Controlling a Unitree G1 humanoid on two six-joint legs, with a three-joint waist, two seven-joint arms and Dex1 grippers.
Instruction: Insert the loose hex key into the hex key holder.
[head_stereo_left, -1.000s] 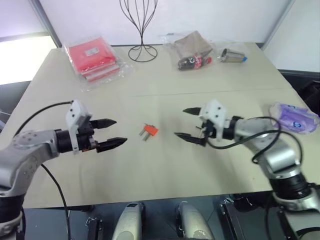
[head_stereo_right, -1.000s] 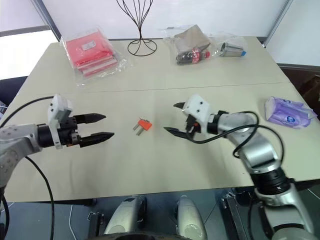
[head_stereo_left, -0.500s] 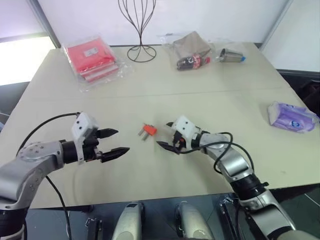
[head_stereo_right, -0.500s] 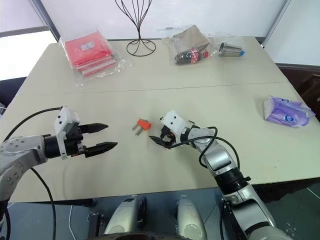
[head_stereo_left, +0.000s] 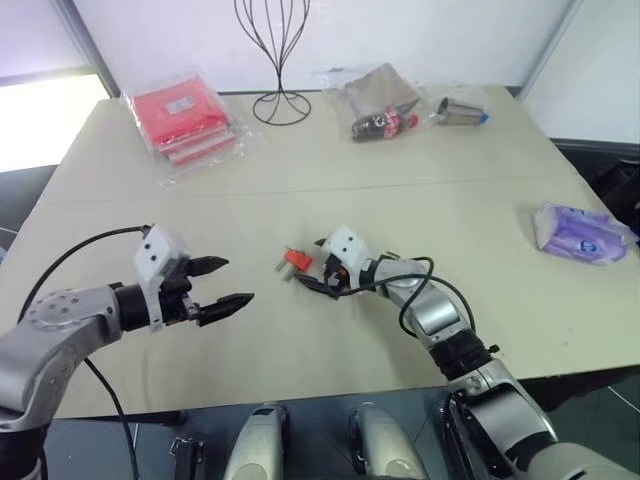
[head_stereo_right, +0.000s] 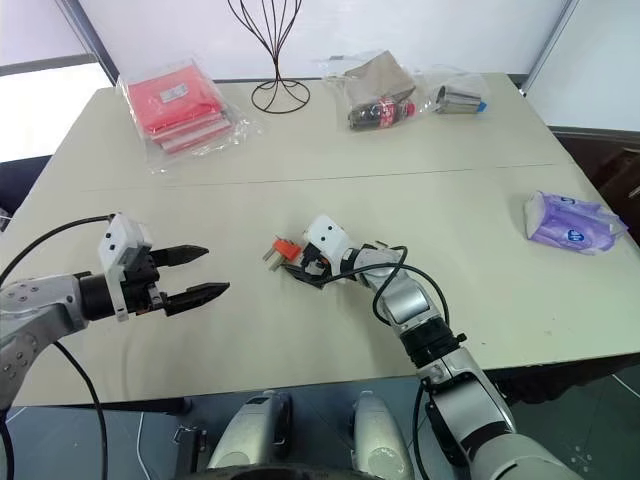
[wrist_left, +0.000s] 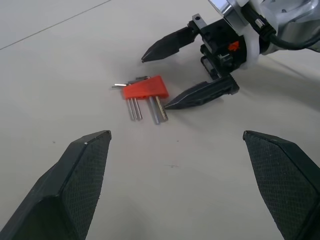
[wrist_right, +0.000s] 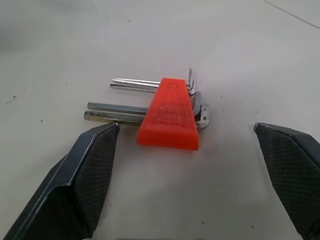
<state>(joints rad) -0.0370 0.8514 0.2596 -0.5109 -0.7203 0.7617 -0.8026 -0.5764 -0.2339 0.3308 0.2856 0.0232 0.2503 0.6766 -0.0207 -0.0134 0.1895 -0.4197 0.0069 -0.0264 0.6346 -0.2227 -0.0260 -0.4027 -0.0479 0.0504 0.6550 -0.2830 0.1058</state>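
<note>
Swung in from the right since a second ago: right hand (head_stereo_left: 314, 268), fingers apart, now straddling one orange hex key holder (head_stereo_left: 296, 259) mid-bench. Four grey keys counted in it; loose hex key not made out. Left hand (head_stereo_left: 224, 283) hovering well left, fingers spread, empty. Beige bench (head_stereo_left: 300, 180). Farther: purple packet (head_stereo_left: 582, 231), red packets (head_stereo_left: 185, 118), one wire stand (head_stereo_left: 276, 60).

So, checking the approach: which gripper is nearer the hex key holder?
Right. The right gripper has its open fingers around the hex key holder; the left gripper, also open, hangs well off to its side.
</note>
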